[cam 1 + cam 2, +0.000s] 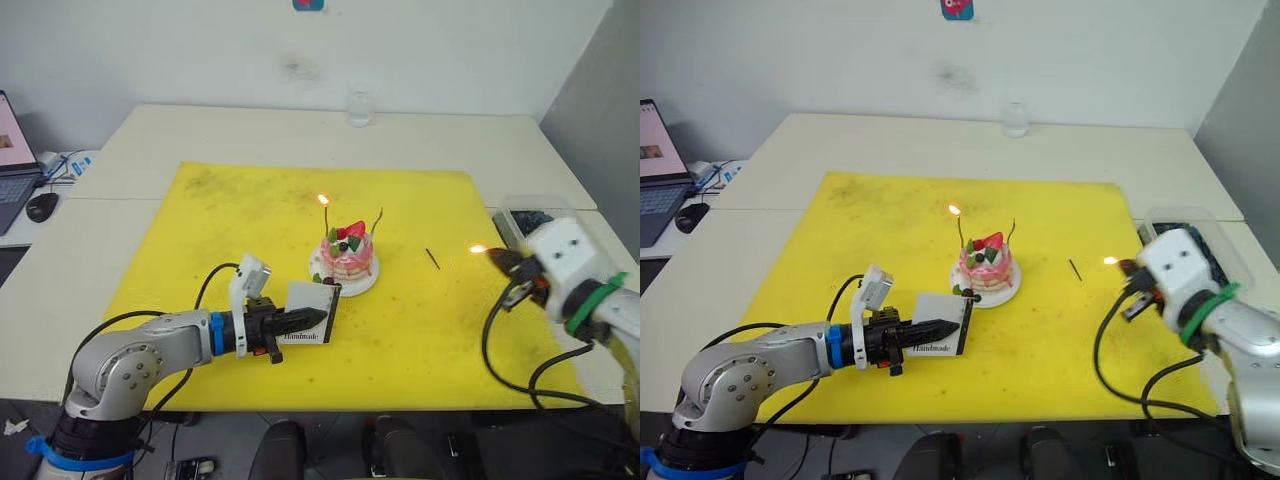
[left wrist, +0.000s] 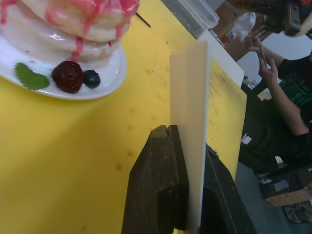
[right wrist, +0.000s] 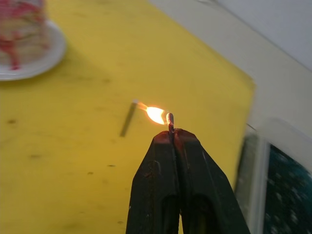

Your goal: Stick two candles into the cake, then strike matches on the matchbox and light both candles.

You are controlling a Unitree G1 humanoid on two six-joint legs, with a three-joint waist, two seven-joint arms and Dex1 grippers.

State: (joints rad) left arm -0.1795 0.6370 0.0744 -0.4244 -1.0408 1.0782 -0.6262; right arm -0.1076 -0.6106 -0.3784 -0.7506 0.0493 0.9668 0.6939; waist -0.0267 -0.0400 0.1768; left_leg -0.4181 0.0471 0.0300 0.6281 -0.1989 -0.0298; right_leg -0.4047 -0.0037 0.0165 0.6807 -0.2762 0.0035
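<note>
The pink cake (image 1: pixel 347 255) sits on its white plate (image 1: pixel 363 283) mid-mat, with two candles stuck in it. The left candle (image 1: pixel 326 220) burns with a small flame; the right candle (image 1: pixel 378 220) is bent and unlit. My left gripper (image 1: pixel 308 321) is shut on the white matchbox (image 1: pixel 312 325), held upright on edge just in front of the plate (image 2: pixel 105 73). To the right of the cake, my right gripper (image 1: pixel 505 262) is shut on a burning match (image 3: pixel 169 119), its flame at the tip. Another match (image 1: pixel 432 259) lies on the mat between cake and right gripper.
A yellow mat (image 1: pixel 250 220) covers the table's middle. A glass (image 1: pixel 360 105) stands at the back, a laptop (image 1: pixel 10 170) and mouse (image 1: pixel 42 206) at far left, a clear container (image 1: pixel 530 220) at the right edge. A person (image 2: pixel 278 97) sits beyond the table's near right corner.
</note>
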